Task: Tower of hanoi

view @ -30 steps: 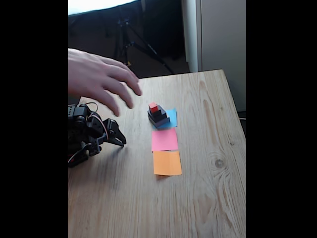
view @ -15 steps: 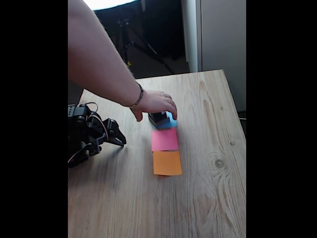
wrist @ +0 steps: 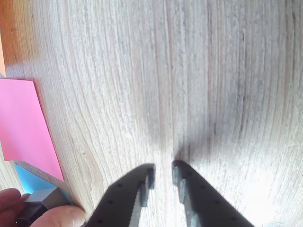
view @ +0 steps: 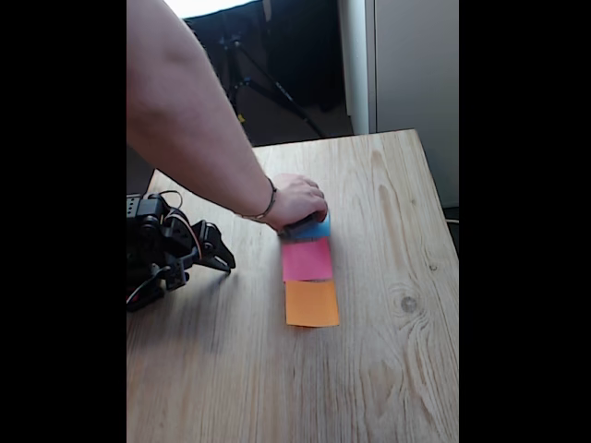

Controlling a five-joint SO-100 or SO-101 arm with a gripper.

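Observation:
A person's hand (view: pixel 295 200) covers the Tower of Hanoi on the blue paper square (view: pixel 321 227). Only a dark edge of a block (view: pixel 300 224) shows under the fingers. In the wrist view a grey block (wrist: pixel 43 200) sits at the bottom left between fingertips (wrist: pixel 61 217), on the blue paper square (wrist: pixel 28 182). My gripper (view: pixel 219 260) rests low on the table at the left, well apart from the stack. Its fingers (wrist: pixel 163 172) stand nearly together with a thin slit and nothing between them.
A pink paper square (view: pixel 307 259) and an orange paper square (view: pixel 311 303) lie in a row in front of the blue one. The person's forearm (view: pixel 185 120) reaches over the table from the upper left. The table's right edge (view: pixel 443 240) is close.
The hand moved from above my arm across to the stack and settled down over it, hiding the red cube and most of the blocks. My arm has not moved.

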